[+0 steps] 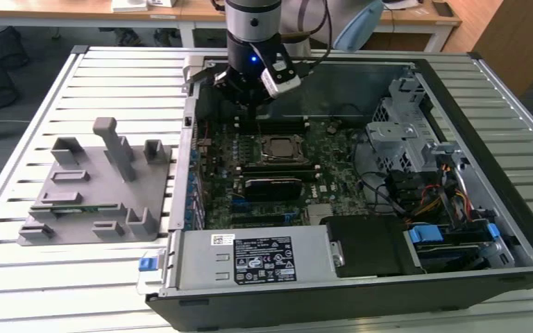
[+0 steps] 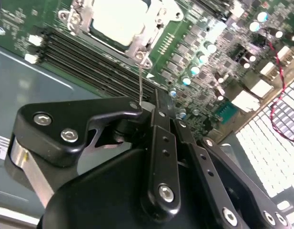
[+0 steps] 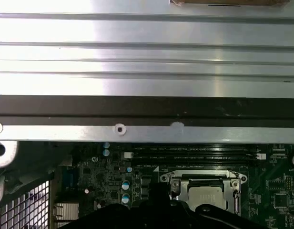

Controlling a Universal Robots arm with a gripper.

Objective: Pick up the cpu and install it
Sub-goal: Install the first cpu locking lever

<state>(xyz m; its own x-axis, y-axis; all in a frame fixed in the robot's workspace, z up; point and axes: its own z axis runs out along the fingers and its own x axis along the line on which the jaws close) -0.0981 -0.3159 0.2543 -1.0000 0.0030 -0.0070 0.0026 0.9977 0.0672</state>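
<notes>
CPU (image 1: 280, 146) is where you should look first: in the exterior view you see its metal top lying flat inside the socket frame (image 1: 280, 148) near the middle of the motherboard (image 1: 276, 173), below and in front of the gripper (image 1: 245, 104), which hangs above the board's far edge with its fingertips at the socket's thin raised metal lever. The jaws are shut, though hard to see: in the exterior view the fingertips nearly merge with the dark case wall, and in the second wrist view the black linkage of the gripper (image 2: 158, 129) partly blocks your sight of the tips. In that view the chip (image 2: 119, 19) is washed out to a pale square, cut off at the picture's edge, so its seating is hard to judge; it appears to sit level in the frame. In the first wrist view you see the CPU (image 3: 207, 196) partly covered by the gripper's dark body, with the memory slots (image 3: 194, 153) just beyond it and the case's metal rim (image 3: 137, 131) beyond those. Around the socket, you have memory slots and an upright black card on the near side; the drive cage (image 1: 405, 132) and cable bundle (image 1: 433, 201) crowd the exterior view's right. Outside the computer case (image 1: 488, 90), the grey fixture block (image 1: 100, 187) stands close beside it on the slatted table (image 1: 26, 277).
</notes>
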